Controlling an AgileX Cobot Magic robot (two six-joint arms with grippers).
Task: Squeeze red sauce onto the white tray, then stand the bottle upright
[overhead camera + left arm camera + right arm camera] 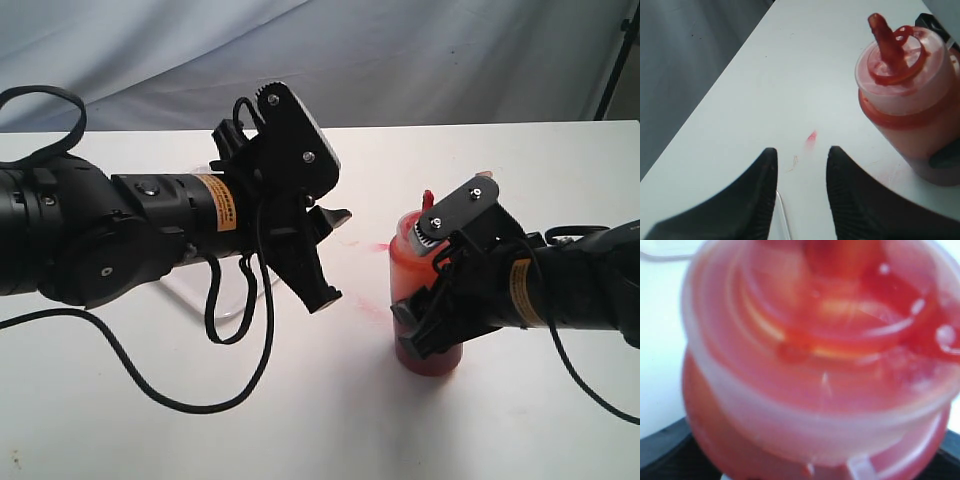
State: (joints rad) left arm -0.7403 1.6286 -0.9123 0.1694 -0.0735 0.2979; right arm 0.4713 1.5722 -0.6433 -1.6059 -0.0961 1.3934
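Black cable [150, 385] loops nearest, on the left. Next comes the right gripper [425, 322], clamped low on 1 bottle [408, 268], probably to steady it. Bottle stands upright on the table [330, 430], right of centre, nozzle [428, 195] up, red sauce [430, 358] dark in its base. Left gripper [802, 150] sits further back, left of the bottle, fingers spread and holding nothing, likely parked clear. At least 2 pinkish smears [811, 136] on the table between them. White tray [192, 298]: only a faint rim shows behind the left arm, so can't tell if sauce is on it. Count: 2 grippers, 1 bottle, 1 tray. Upright step looks done apart from letting go.
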